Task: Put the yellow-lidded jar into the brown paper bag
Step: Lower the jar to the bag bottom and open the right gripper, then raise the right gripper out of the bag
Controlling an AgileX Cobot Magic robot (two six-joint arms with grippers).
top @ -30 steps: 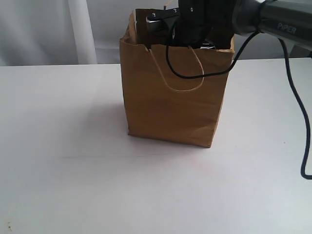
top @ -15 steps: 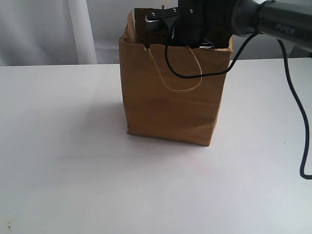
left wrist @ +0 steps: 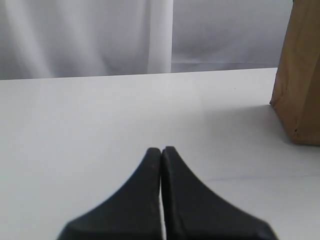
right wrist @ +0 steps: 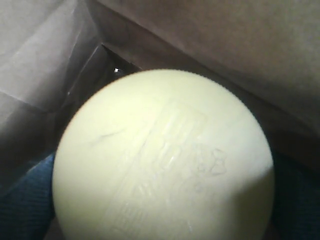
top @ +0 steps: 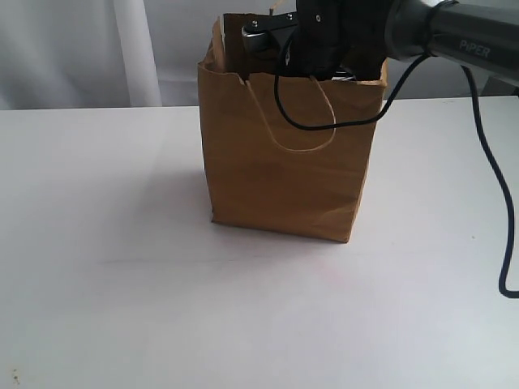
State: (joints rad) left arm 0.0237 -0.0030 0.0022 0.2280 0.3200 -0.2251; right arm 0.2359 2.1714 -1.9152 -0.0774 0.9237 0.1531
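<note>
Right jaws around yellow-lidded jar

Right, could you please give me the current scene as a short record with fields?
bag: upright on the white table, top open
jar: yellow lid seen inside the bag, paper walls around it
right arm: reaches down into the bag's top; right end effector hidden in the bag, open or shut unclear
left end effector: shut, empty, over the table, apart from the bag
task status: jar in the bag; release not confirmed
</note>
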